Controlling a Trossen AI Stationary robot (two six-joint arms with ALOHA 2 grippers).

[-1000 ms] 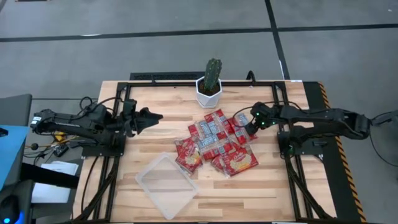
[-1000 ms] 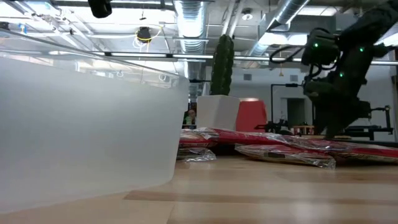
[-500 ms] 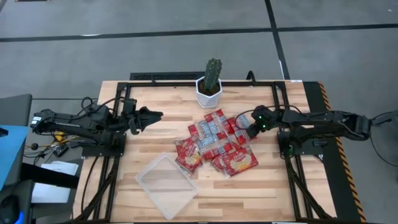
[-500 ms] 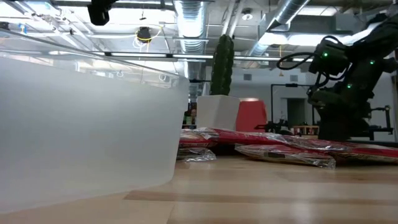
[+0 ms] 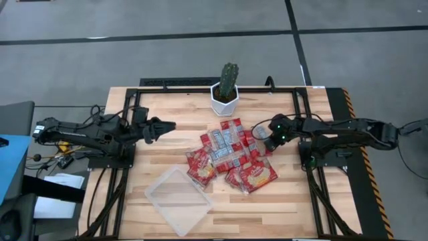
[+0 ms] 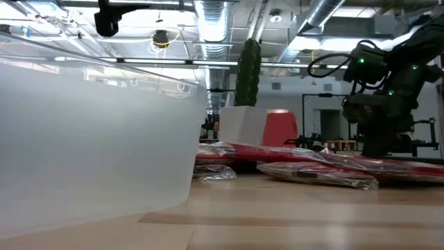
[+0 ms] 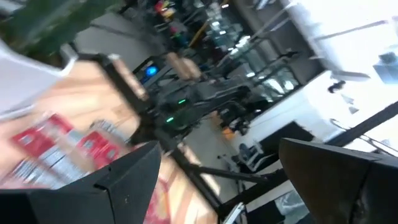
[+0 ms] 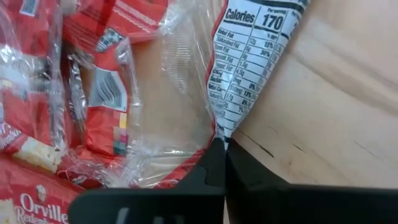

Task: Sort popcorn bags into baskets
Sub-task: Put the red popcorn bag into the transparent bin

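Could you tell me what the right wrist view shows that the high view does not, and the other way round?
Only the right wrist view shows the right gripper shut on the clear edge of a popcorn bag, whose nutrition panel can be read. Only the high view shows the clear tray, which holds no bags, the cactus pot and the left gripper hovering open, away from the pile. Both show the red bags on the wooden table.

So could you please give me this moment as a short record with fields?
right end effector: shut on the edge of a bag at the pile's right side
left end effector: open, above the table's left side, holding nothing
bags: piled mid-table
tray: clear, in front of the pile, no bags inside
cactus pot: behind the pile
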